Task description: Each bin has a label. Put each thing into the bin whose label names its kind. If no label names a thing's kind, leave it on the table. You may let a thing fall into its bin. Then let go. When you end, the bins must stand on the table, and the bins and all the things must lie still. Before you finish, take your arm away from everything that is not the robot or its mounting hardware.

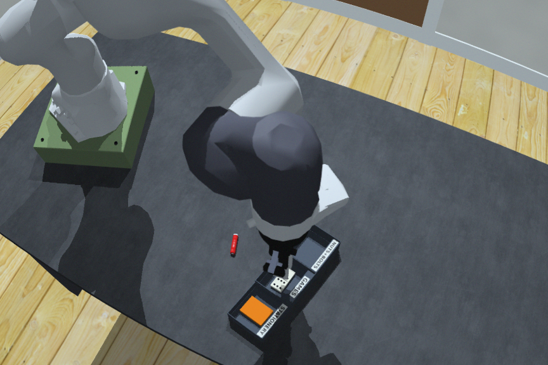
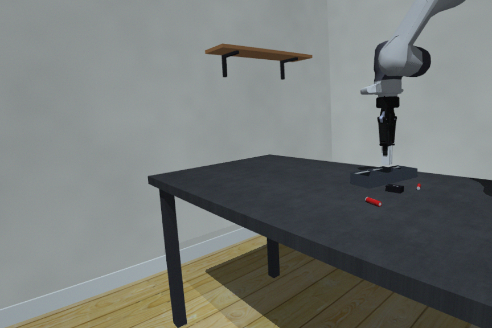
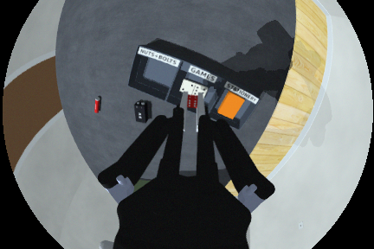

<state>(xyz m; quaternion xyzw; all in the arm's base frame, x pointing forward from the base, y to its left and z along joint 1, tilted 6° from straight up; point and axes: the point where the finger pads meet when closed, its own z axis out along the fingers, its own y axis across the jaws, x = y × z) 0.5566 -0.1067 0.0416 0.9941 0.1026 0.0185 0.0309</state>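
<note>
Three joined dark bins stand on the table: NUTS+BOLTS (image 1: pixel 309 252) (image 3: pixel 158 73), GAMES (image 1: pixel 299 286) (image 3: pixel 203 73) and STATIONERY (image 1: pixel 272 320) (image 3: pixel 241 92). My gripper (image 1: pixel 285 271) (image 2: pixel 386 160) (image 3: pixel 192 99) is above GAMES, shut on a red die with white dots, seen only in the wrist view. A white domino (image 1: pixel 280 282) (image 3: pixel 189 85) lies in GAMES. An orange pad (image 1: pixel 256 310) (image 3: pixel 230 104) lies in STATIONERY. One red battery (image 2: pixel 373 201) (image 3: pixel 97 105), another red battery (image 1: pixel 234 244) (image 2: pixel 418 186) and a black block battery (image 2: pixel 394 188) (image 3: pixel 141 111) lie on the table.
The green robot base (image 1: pixel 92 148) stands on the table at the left in the top view. A wooden shelf (image 2: pixel 258 52) hangs on the wall. The arm hides part of the table in the top view. The batteries lie on the robot's side of the bins.
</note>
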